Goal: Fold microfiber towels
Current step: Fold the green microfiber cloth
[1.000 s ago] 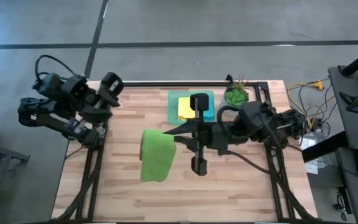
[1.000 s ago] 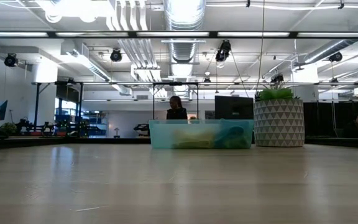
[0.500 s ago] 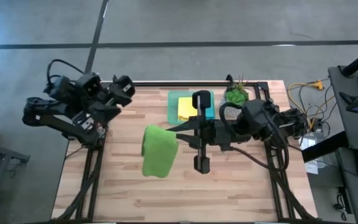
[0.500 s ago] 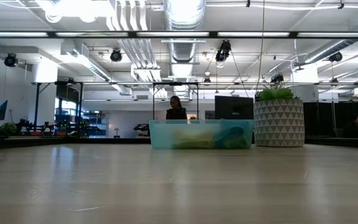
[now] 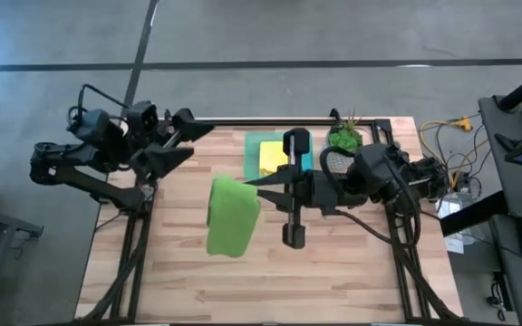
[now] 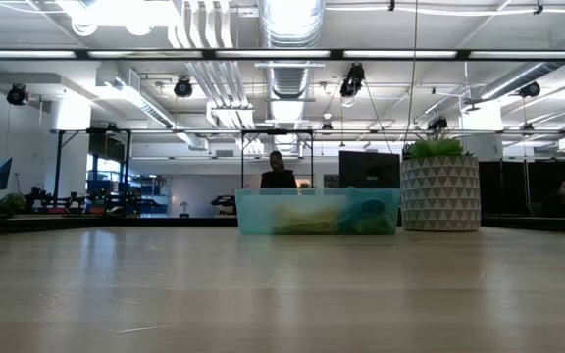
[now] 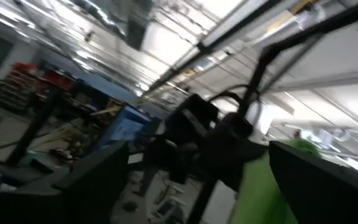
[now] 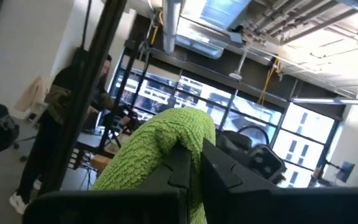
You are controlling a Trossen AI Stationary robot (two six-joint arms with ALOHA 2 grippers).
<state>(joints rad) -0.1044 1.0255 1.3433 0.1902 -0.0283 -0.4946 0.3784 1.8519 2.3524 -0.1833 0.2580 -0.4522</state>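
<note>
Above the middle of the table, we held one lime green towel aloft, its upper edge pinched in our right gripper with fingers pressed together on the cloth, so it hung at about nine o'clock from that wrist, clear of the wood. Our left gripper stood with fingers spread wide and empty at ten o'clock from the towel, well apart from it. We judged this the spreading step before the first fold, and the next move called for the left gripper to catch a free corner; the yellow towel and teal-blue towel waited in the green tray at one o'clock.
</note>
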